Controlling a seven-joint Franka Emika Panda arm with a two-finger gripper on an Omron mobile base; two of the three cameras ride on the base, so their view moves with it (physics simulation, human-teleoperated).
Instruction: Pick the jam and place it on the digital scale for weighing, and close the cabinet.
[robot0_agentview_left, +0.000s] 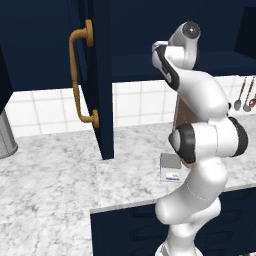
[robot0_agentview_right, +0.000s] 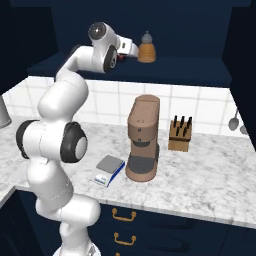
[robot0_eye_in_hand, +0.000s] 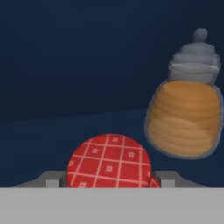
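**Jam between the fingers, bottle close by**

Marble counter (robot0_agentview_left: 50, 190) is lying under the open cabinet (robot0_agentview_left: 102, 80), whose door is standing out at the left. Inside, on the shelf, the gripper (robot0_eye_in_hand: 109, 183) is reaching around the jam (robot0_eye_in_hand: 109, 162); whether the fingers are already pressing it, I cannot tell. Just right, the orange bottle (robot0_eye_in_hand: 183, 118) is risking a knock during lifting. Below, the digital scale (robot0_agentview_right: 110, 164) is waiting beside the coffee machine (robot0_agentview_right: 142, 140).

Jam (robot0_eye_in_hand: 109, 161) perhaps cloth-topped; glossy marble counter (robot0_agentview_left: 50, 175)
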